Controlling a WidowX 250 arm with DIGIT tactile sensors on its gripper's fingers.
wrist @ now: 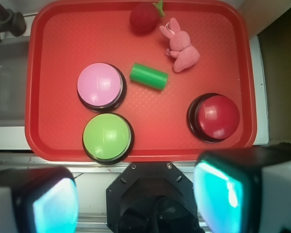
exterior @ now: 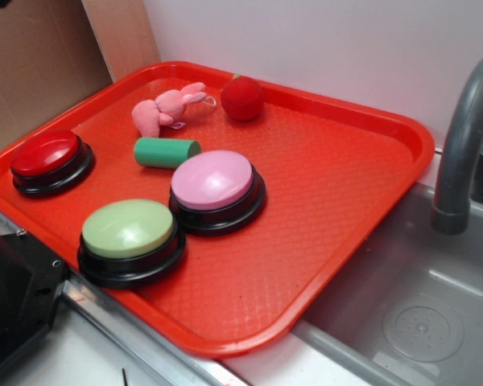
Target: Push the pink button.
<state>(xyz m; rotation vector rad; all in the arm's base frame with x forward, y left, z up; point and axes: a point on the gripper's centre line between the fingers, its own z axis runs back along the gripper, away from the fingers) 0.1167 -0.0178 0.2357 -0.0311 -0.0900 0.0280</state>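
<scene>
The pink button (exterior: 213,178) (wrist: 101,84), a pale pink dome on a black base, stands near the middle of the red tray (exterior: 338,185) (wrist: 53,43). In the wrist view my gripper (wrist: 136,199) hangs high above the tray's near edge, well back from the button. Its two cyan-padded fingers (wrist: 56,206) stand wide apart, open, with nothing between them. The gripper does not show in the exterior view.
A light-green button (exterior: 129,228) (wrist: 107,135) sits just in front of the pink one, with a red button (exterior: 46,153) (wrist: 217,116) farther off. A green cylinder (exterior: 167,152), pink plush bunny (exterior: 167,107) and red plush strawberry (exterior: 242,98) lie behind. A sink (exterior: 419,305) with grey faucet (exterior: 467,137) adjoins the tray.
</scene>
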